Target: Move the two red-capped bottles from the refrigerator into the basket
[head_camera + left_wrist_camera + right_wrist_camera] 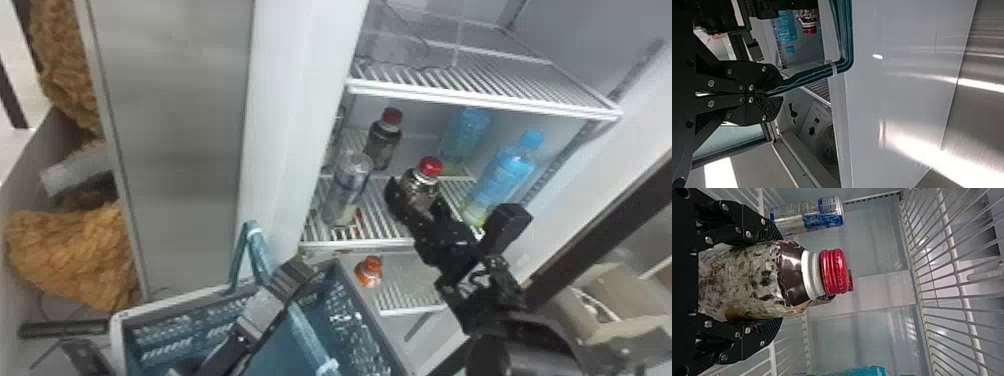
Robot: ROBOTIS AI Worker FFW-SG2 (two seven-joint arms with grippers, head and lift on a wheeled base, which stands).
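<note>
In the head view my right gripper [417, 200] is around the nearer red-capped bottle [425, 182] on the middle shelf. The right wrist view has this bottle [746, 280] between the pads of my right gripper [773, 280], both against its sides. Farther back on the left stands the other red-capped bottle [384, 142], dark and upright. At the refrigerator's front, my left gripper [295, 277] is over the blue basket [120, 325]. The left wrist view has the basket's handle [809, 74] pinched in my left gripper [772, 94].
A silver-and-blue can [347, 190] stands left of my right gripper, near the side wall. Two blue bottles [507, 172] [465, 135] stand to the right. An orange-capped bottle [370, 270] is on the lower shelf [410, 290]. The wire shelf above [480, 100] overhangs them.
</note>
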